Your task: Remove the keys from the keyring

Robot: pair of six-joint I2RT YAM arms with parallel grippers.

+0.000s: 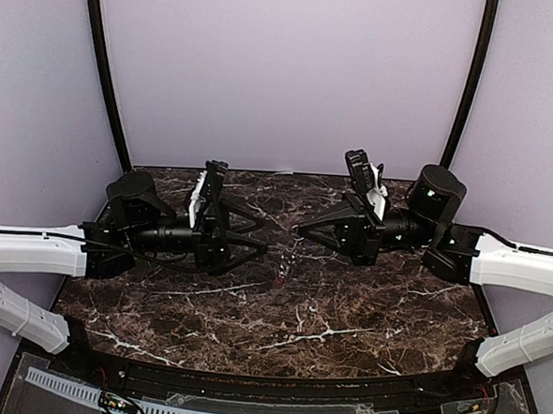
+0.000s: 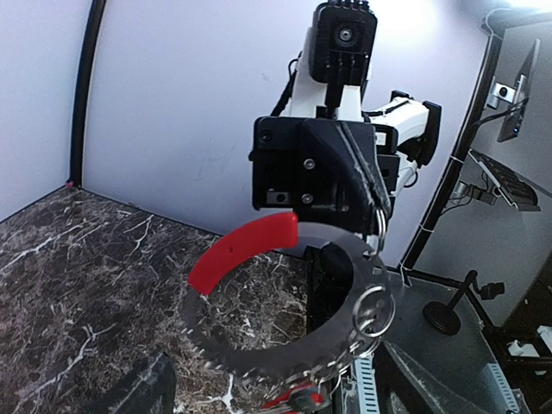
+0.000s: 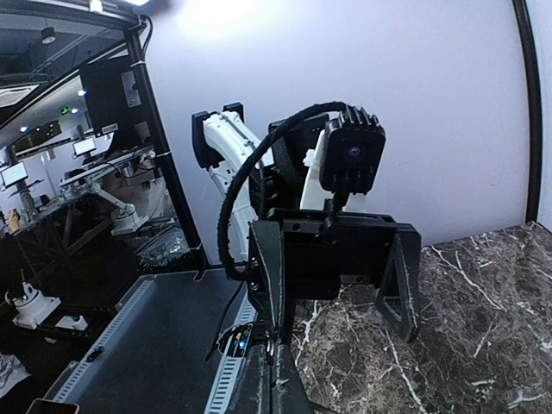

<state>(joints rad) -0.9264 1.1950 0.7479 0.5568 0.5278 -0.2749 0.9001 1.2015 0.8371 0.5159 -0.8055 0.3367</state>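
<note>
Right gripper [image 1: 301,229] is pinching the keyring [image 2: 246,247], red key [image 1: 279,280] dangling below. Left gripper [image 1: 265,236] is hanging spread wide beside it.

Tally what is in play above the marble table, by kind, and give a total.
grippers: 2 (left gripper, right gripper)
keyring: 1
red-headed key: 1
total: 4
</note>
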